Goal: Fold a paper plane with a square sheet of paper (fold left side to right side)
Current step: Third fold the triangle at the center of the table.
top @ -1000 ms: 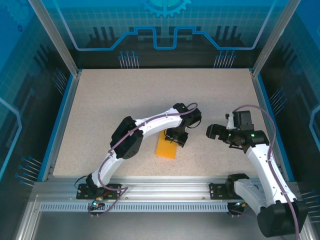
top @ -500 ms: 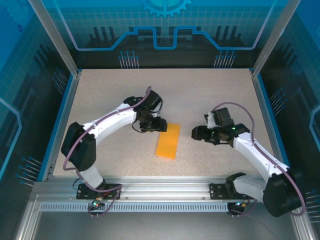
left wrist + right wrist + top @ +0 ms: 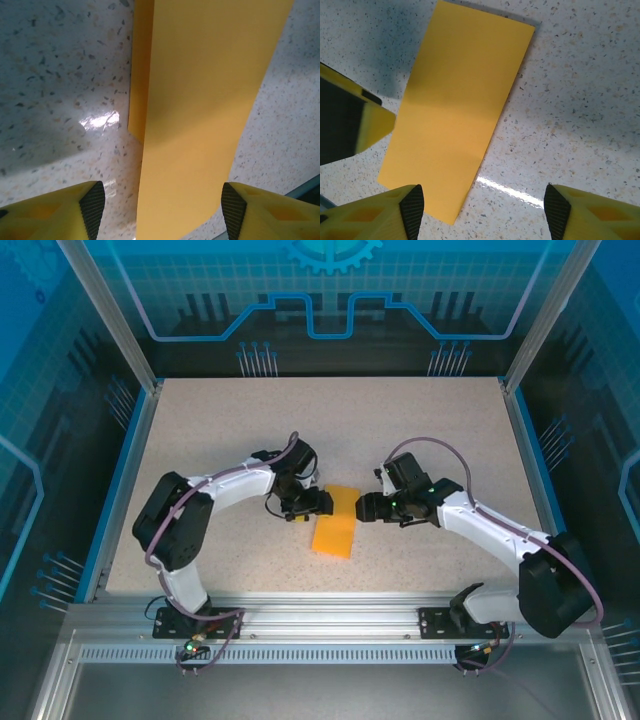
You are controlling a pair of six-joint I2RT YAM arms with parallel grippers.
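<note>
— Square sheet of paper (image 3: 336, 525), top view first: where does it lie?

— Just below the frame's centre on the desk (image 3: 420, 430), folded to a narrow strip. Its long axis runs nearly upright in the frame, leaning from upper right to lower left. The left claw (image 3: 320, 503) sits at the strip's upper left edge and the right claw (image 3: 363, 508) at its upper right. The left is nearer.

— And the left wrist view?

— The strip rises from bottom centre to the top edge, between that claw's spread jaws, which pinch nothing. A lower layer peeks out along the strip's left side.

— Right wrist view?

— The paper lies in the upper left. Its nearest corner points down between the right claw's open, empty jaws, closer to the lower-left finger. I'd judge the left claw better placed to take the left edge.
</note>
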